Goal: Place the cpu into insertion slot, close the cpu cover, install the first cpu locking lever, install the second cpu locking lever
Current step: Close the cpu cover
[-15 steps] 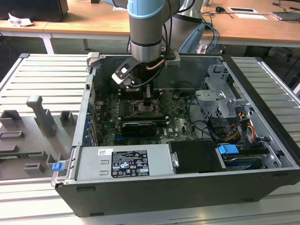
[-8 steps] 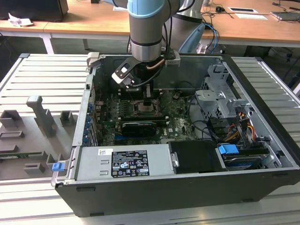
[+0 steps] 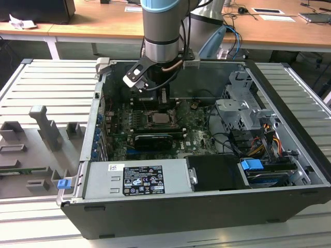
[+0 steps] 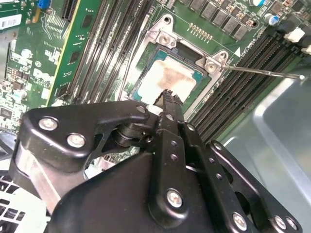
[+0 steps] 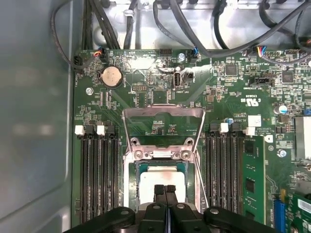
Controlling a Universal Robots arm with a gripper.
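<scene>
The cpu (image 5: 163,175) lies in the insertion slot (image 5: 130,190).

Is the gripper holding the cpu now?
No: in the first wrist view the cpu lies in the insertion slot, and the shut gripper has nothing between its fingers.

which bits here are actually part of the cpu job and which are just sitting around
Part of the job:
- cpu, lying in its socket
- cpu cover, standing open beside the chip
- locking lever, sticking out to one side
- gripper, shut, over the cpu

Just sitting around:
- memory slots
- coin battery
- cables
- power supply
</scene>
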